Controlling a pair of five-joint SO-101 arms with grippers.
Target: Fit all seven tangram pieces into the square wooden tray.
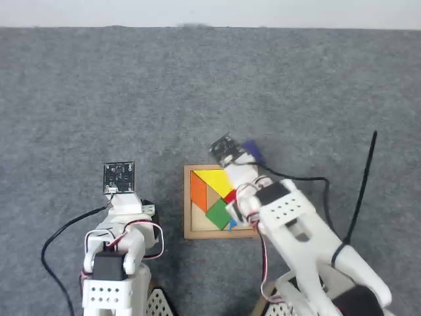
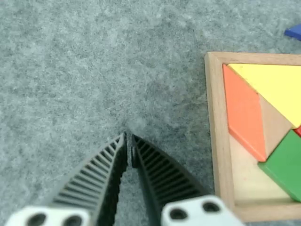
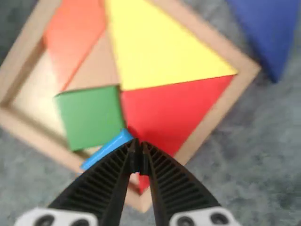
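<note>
Closest in, at the lower left of the high view, the left arm (image 1: 115,263) stands over grey felt (image 1: 99,99). Its left gripper (image 2: 128,139) is clenched on nothing, clear of the tray's left rim. At lower centre lies the square wooden tray (image 1: 187,201), holding an orange parallelogram (image 1: 198,191), a yellow triangle (image 1: 216,178) and a green square (image 1: 217,214), with a wood-coloured triangle between them. The right arm (image 1: 296,224) comes in from the lower right and hides the tray's right side. Its right gripper (image 3: 136,147) is pinched shut, with nothing seen between the fingers, over the seam of the red triangle (image 3: 169,113) and a light blue piece (image 3: 106,149). A dark blue triangle (image 1: 252,151) lies on the felt just beyond the tray's upper right corner.
</note>
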